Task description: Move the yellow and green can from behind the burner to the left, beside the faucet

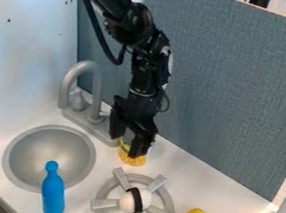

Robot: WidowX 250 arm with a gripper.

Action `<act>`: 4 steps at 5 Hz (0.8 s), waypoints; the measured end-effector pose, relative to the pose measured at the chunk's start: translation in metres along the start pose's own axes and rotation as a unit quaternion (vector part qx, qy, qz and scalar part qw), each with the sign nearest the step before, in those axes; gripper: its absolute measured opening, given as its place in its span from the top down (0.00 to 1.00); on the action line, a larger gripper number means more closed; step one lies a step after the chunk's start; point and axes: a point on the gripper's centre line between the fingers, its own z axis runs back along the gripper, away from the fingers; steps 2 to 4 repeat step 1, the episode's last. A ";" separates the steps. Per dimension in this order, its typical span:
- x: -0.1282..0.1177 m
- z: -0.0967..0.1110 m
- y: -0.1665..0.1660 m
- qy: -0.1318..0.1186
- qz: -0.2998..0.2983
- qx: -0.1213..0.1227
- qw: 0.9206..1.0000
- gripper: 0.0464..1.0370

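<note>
Black claw [126, 146] hangs at a yellow object [133, 160] behind the burner [106, 204].

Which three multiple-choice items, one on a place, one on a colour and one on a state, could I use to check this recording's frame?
1. Where is the white ball with a black band?
A) In the sink
B) Beside the faucet
C) On the left burner

2. What colour is the bottle-shaped thing by the sink?
A) Blue
B) Red
C) Green

3. How is the gripper?
A) Folded up against the wall
B) Pointing down at a yellow patterned thing
C) Lying in the sink

Key:
1 C: the ball sits amid the burner's grey prongs.
2 A: its whole visible side is blue.
3 B: it hangs down, partly covering the yellow patterned thing.
</note>
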 end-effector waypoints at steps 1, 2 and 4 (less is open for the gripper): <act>-0.009 -0.006 0.002 0.019 0.015 0.038 0.999 0.04; -0.009 -0.006 0.002 0.019 0.015 0.038 0.999 0.04; -0.009 -0.006 0.002 0.019 0.015 0.038 0.999 0.04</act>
